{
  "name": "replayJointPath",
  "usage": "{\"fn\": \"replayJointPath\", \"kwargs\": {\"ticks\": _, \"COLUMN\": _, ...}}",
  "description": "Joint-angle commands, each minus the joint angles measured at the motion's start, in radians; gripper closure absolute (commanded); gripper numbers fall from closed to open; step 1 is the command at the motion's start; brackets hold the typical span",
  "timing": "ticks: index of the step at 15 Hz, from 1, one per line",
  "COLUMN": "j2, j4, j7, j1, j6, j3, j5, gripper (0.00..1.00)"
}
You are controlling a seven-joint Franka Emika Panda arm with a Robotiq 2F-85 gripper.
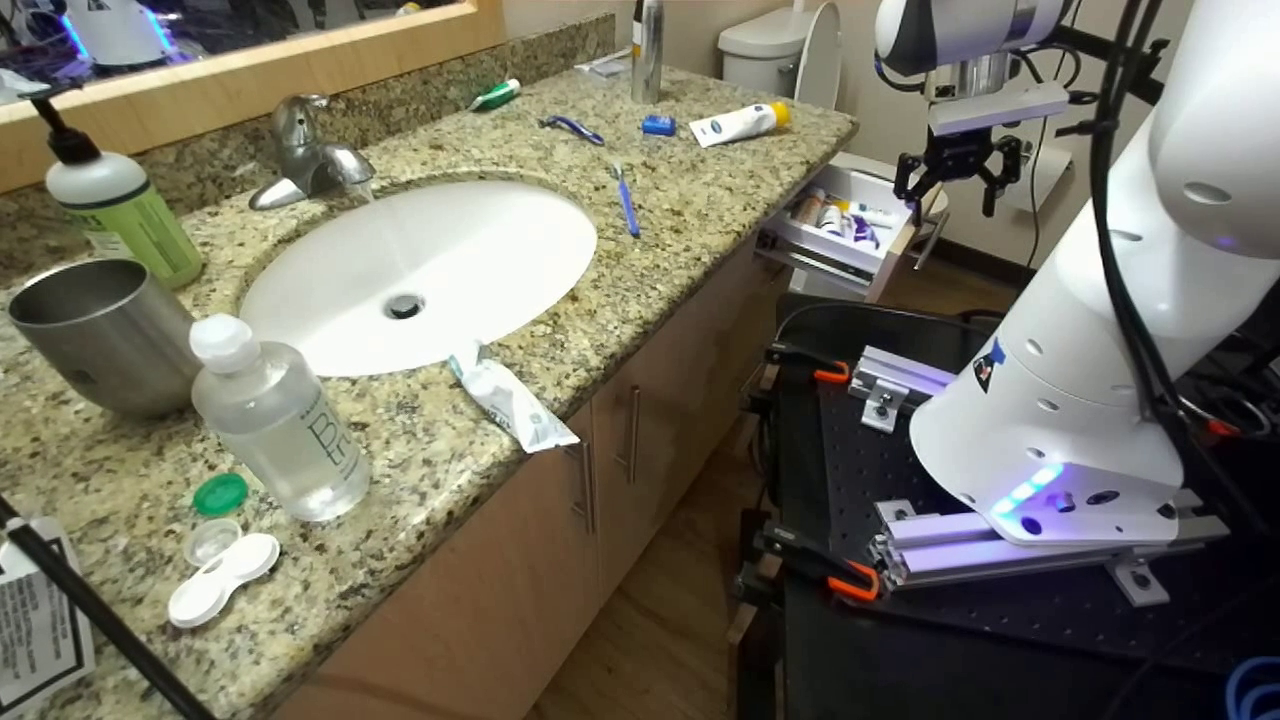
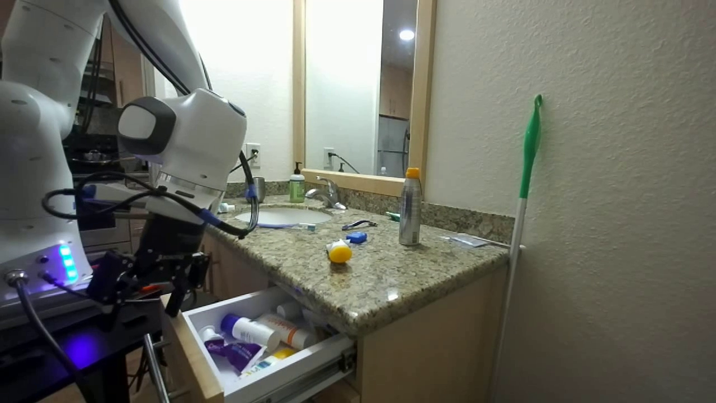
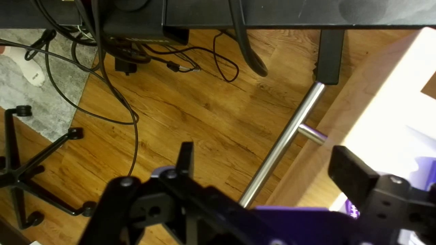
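Starting far left in an exterior view: the hand (image 2: 144, 309) has its fingers spread well apart with nothing pinched between them, hanging right by the front of the drawer (image 2: 193, 358). Can't tell if a fingertip is touching. My worry is it dipping too low or drifting sideways, since a hard black finger could clip that top edge and jolt the whole thing. It's all angular black linkages, pretty matte. Next along is the handle (image 2: 155, 369), a straight, shiny round metal bar; looks slick to me, so an off-centre grip would probably skid. The drawer itself sits slid out below the corner of the worktop (image 2: 386, 274), smooth pale wood front, white insides. In it there's a crumpled-looking purple tube (image 2: 243, 354), then a white bottle (image 2: 254, 333) with a blue cap and an orange-banded bottle (image 2: 286, 329). Those rounded ones could roll or pile up if the drawer gets jerked. Up on the speckled, glossy stone, the yellow-capped tube (image 2: 340, 253) lies on its side near a little boxy blue case (image 2: 356, 237). Last one, the silvery spray can (image 2: 410, 215): tall slim cylinder standing upright on a small base, so I'd guess a careless bump could tip it.
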Motion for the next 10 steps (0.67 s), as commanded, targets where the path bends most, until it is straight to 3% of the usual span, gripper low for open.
{"fn": "replayJointPath", "kwargs": {"ticks": 1, "j2": 0.004, "j4": 0.003, "j7": -0.005, "j1": 0.000, "j6": -0.001, "j3": 0.000, "j5": 0.007, "gripper": 0.00}}
{"fn": "replayJointPath", "kwargs": {"ticks": 4, "j2": -0.013, "j4": -0.009, "j7": -0.034, "j1": 0.007, "j6": -0.008, "j3": -0.031, "j5": -0.042, "gripper": 0.00}}
{"fn": "replayJointPath", "kwargs": {"ticks": 9, "j2": -0.048, "j4": -0.027, "j7": -0.049, "j1": 0.012, "j6": -0.024, "j3": -0.181, "j5": -0.138, "gripper": 0.00}}
{"fn": "replayJointPath", "kwargs": {"ticks": 10, "j2": -0.008, "j4": -0.010, "j7": -0.041, "j1": 0.006, "j6": -0.002, "j3": -0.137, "j5": -0.097, "gripper": 0.00}}
